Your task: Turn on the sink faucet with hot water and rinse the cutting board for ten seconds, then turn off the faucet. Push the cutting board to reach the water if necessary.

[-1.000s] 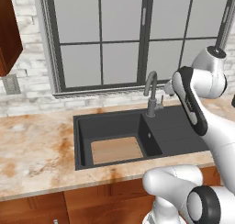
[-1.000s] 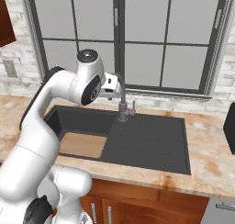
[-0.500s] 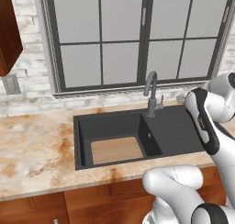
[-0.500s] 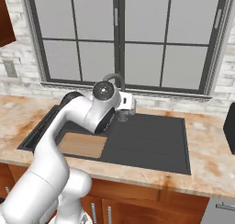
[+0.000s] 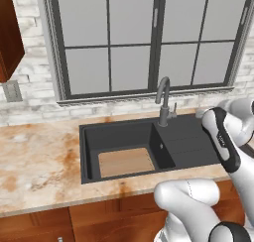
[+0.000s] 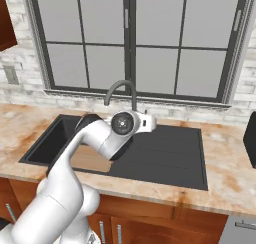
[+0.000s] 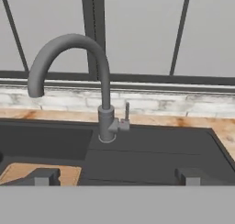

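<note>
The sink faucet [image 7: 106, 109] stands straight ahead of my gripper [image 7: 117, 176], its arched spout [image 7: 64, 44] curving left over the basin. The small lever [image 7: 127, 113] sticks up on the right of the faucet's base. My gripper is open, with nothing between the wide-spread fingertips [image 7: 43, 176]. It hovers low over the ribbed side of the dark sink [image 7: 151, 149], short of the faucet [image 6: 120, 88]. The cutting board [image 5: 126, 161] lies flat in the basin's front right part and peeks in as the cutting board [image 7: 27, 170]. No water shows at the spout. My wrist [image 6: 123, 123] hangs in front of the faucet's base.
A big dark-framed window [image 5: 149, 37] and a brick sill run behind the sink [image 5: 186, 142]. Marbled stone counter [image 5: 39, 161] spreads to both sides. A dark appliance [image 6: 250, 140] stands at the far right. A wooden cabinet [image 5: 10, 32] hangs at the upper left.
The arm has swung down from high beside the window to low over the drainboard, facing the faucet. Faucet and cutting board have not moved.
</note>
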Robot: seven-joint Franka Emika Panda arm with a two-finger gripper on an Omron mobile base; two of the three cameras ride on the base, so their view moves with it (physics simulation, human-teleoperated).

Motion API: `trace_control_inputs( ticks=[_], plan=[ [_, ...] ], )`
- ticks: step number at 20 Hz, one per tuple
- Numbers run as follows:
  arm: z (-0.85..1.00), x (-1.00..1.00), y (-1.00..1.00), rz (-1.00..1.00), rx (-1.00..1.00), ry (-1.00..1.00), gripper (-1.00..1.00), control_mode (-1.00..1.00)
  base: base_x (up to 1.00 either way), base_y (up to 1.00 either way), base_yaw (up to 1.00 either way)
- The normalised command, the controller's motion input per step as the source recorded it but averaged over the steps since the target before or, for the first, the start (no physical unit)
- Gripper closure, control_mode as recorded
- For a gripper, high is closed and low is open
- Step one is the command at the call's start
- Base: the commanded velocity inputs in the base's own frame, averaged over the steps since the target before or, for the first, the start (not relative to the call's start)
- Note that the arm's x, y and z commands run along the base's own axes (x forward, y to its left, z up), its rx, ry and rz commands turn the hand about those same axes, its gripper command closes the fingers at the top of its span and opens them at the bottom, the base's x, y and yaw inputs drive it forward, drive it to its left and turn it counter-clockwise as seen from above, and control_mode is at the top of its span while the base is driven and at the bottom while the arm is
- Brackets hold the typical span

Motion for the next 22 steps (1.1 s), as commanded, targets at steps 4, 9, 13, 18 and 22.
trace_control_inputs(
  ticks=[4,9,13,18,22],
  plan=[
    [-0.11,0.22,-0.25,0.0,0.02,-0.07,-1.0,-1.0,0.0,0.0,0.0],
    [-0.07,0.28,-0.13,0.0,0.02,-0.02,-1.0,-1.0,0.0,0.0,0.0],
    [-0.05,0.45,-0.03,0.0,0.03,0.0,-1.0,-1.0,0.0,0.0,0.0],
    [-0.11,0.49,0.0,0.0,0.01,0.0,-1.0,-1.0,0.0,0.0,0.0],
    [-0.19,0.45,-0.03,0.0,0.03,0.0,-1.0,-1.0,0.0,0.0,0.0]
  ],
)
